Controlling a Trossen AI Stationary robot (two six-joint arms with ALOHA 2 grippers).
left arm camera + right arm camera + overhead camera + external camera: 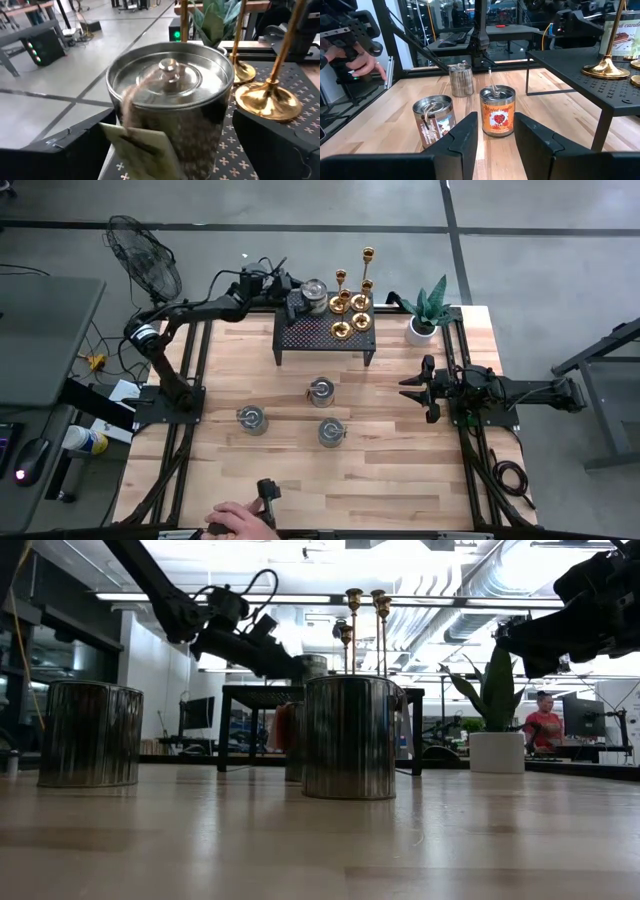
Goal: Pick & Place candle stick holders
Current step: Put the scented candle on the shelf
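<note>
Now left gripper (303, 302) straddles lidded tin (316, 294); jaws spread.

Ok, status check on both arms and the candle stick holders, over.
Left gripper open around a tin on the black shelf. Right gripper idle, empty. Candle stick holders untouched, right beside that tin.

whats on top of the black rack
On the rack: four gold candlestick holders and a lidded tin, with the open left gripper around the tin. The arm hides the rack's back left corner.
</note>
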